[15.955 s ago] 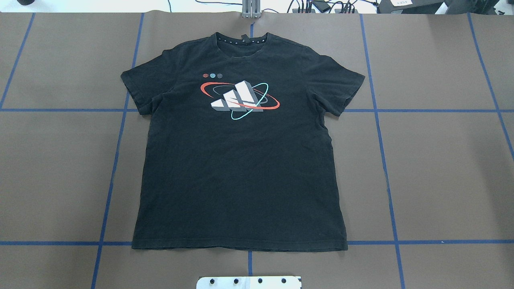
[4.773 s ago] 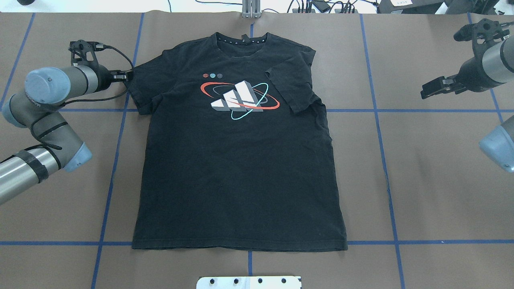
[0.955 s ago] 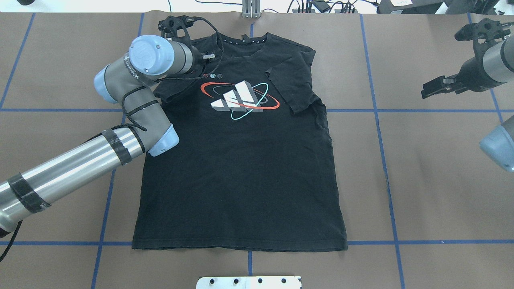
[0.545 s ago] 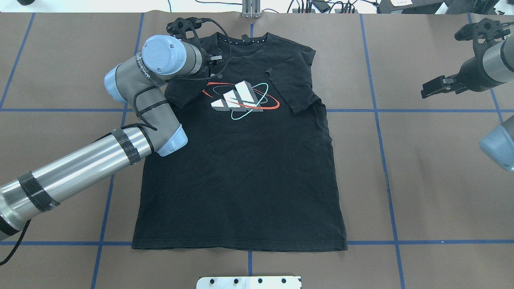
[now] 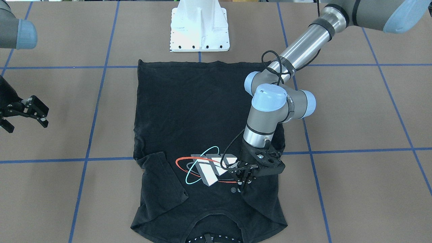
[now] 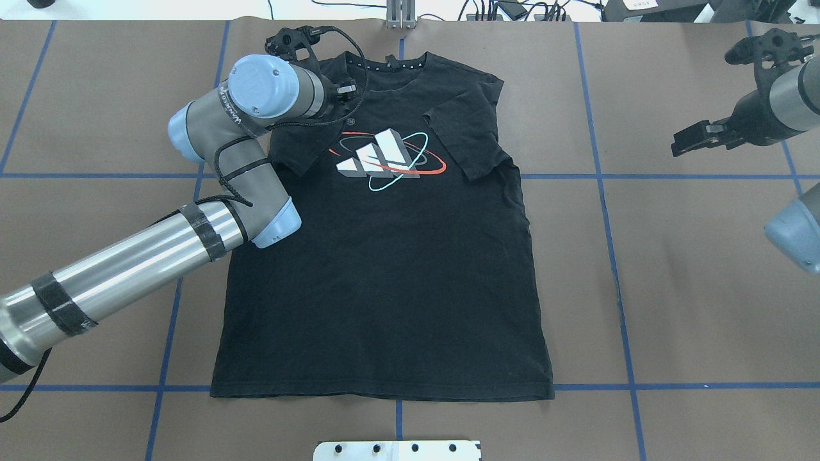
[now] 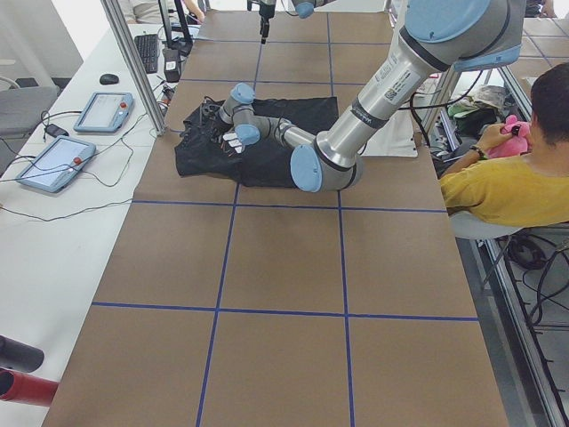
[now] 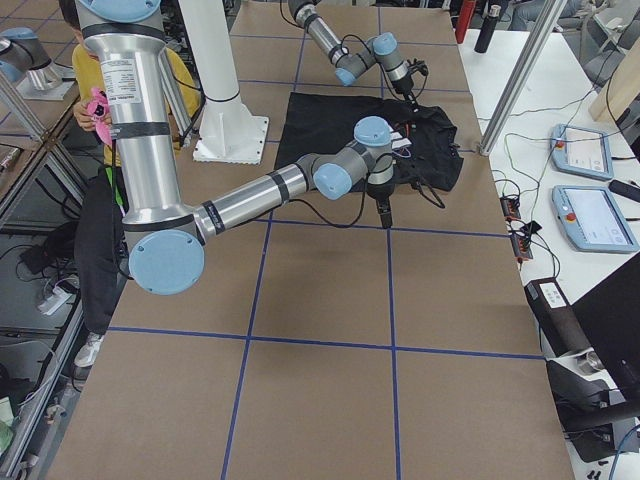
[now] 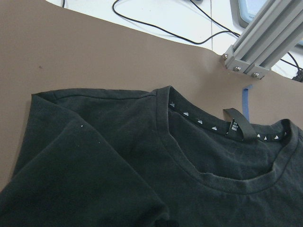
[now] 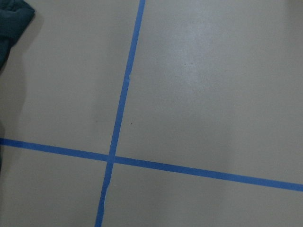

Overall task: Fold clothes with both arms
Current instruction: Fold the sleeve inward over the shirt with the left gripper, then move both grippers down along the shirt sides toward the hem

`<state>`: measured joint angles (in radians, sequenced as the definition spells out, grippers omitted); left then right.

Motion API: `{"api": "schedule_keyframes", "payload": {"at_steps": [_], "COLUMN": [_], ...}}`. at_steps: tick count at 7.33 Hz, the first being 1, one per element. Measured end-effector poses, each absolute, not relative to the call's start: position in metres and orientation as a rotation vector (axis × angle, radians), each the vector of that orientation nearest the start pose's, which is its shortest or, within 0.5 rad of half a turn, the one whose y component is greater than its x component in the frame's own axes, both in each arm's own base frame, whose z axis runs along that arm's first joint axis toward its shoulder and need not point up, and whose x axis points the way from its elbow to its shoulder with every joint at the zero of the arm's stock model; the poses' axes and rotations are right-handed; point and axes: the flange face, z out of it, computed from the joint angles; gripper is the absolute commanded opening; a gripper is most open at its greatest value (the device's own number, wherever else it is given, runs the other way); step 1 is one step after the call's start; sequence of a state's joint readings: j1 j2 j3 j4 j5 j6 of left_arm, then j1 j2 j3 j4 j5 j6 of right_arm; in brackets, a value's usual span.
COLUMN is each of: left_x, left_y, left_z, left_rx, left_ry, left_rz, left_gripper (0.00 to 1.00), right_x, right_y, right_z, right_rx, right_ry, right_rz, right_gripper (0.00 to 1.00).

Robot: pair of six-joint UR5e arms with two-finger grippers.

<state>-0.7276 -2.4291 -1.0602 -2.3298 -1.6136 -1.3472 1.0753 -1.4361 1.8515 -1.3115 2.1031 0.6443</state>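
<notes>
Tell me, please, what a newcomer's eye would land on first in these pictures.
The black short-sleeved cotton T-shirt with its white, red and cyan logo, spread across mid-table, draws the eye first. Next comes the left arm's black two-finger gripper, pinching one sleeve in over the chest beside the logo. The right arm's black gripper hangs open above the bare brown table, well clear of the shirt.

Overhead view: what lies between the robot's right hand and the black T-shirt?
Seen overhead, only bare brown table crossed by blue tape lines separates the right hand and T-shirt.
</notes>
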Motion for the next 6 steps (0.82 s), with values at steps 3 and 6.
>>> {"api": "schedule_keyframes", "payload": {"at_steps": [3, 6], "left_x": [0.507, 0.418], "left_y": [-0.625, -0.533], "left_z": [0.231, 0.236], "left_rx": [0.551, 0.54], "left_ry": [1.05, 1.051], "left_rz": [-0.308, -0.175], "left_gripper": [1.0, 1.0], "right_x": [-0.19, -0.223], "right_y": [-0.521, -0.49], "right_z": [0.422, 0.379], "right_rx": [0.261, 0.22], "right_ry": [-0.803, -0.877], "right_rz": [0.02, 0.146], "right_gripper": [1.0, 1.0]}}
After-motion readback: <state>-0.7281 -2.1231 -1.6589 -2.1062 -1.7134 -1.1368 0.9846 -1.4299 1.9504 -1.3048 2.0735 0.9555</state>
